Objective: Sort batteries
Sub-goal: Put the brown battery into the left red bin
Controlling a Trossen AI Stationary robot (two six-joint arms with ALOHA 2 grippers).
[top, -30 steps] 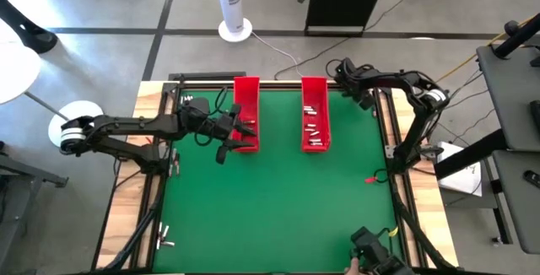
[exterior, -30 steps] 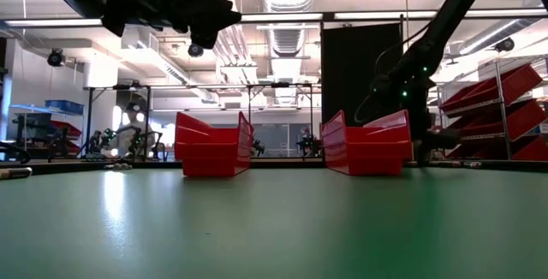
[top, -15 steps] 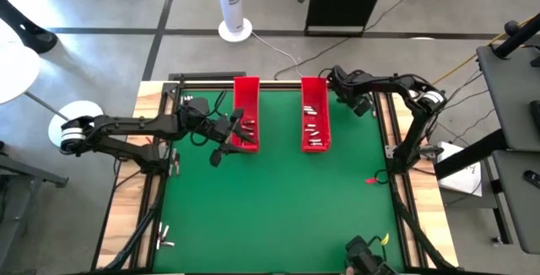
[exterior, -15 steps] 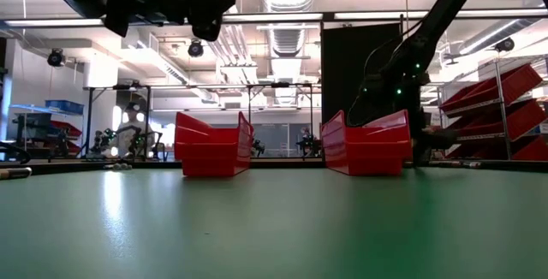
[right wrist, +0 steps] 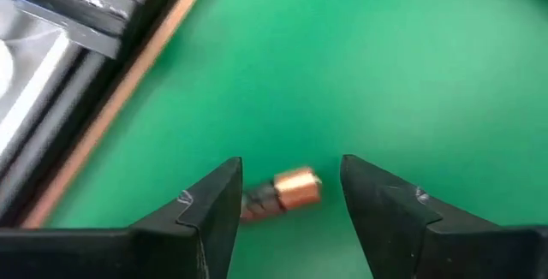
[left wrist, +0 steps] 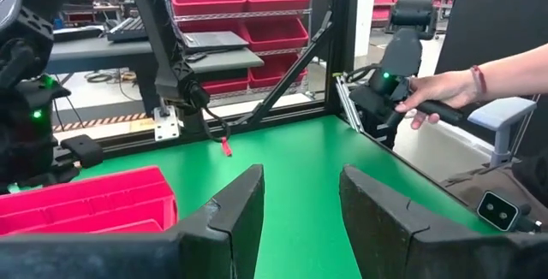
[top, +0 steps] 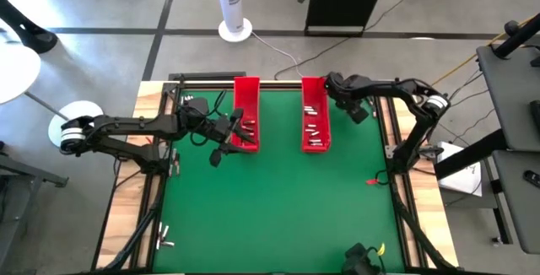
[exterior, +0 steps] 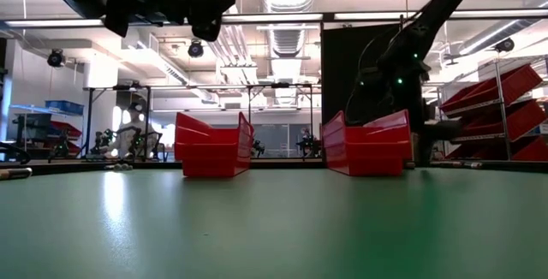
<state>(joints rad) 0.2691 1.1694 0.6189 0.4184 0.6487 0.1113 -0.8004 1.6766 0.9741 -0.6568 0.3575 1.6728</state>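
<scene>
Two long red trays stand on the green mat: the left tray (top: pixel 245 113) (exterior: pixel 214 146) and the right tray (top: pixel 314 115) (exterior: pixel 368 145). Small silvery batteries (top: pixel 313 129) lie in the right tray, and a few batteries (top: pixel 247 128) in the left one. My right gripper (top: pixel 336 88) (right wrist: pixel 289 195) is open above the mat beside the right tray's far end. A copper-and-black battery (right wrist: pixel 282 192) shows in the gap between its fingers, apparently lying on the mat below. My left gripper (top: pixel 223 144) (left wrist: pixel 301 215) is open, raised beside the left tray's near end.
A small red-handled object (top: pixel 369 179) (left wrist: pixel 227 146) lies on the mat near the right edge. A person's hand (left wrist: pixel 437 91) holds a dark device at the table's near right corner. The wood and black rail (right wrist: pixel 77 99) of the table edge run close to my right gripper.
My right gripper has moved slightly, staying beside the far end of the right tray. My left gripper has shifted slightly and then kept still.
</scene>
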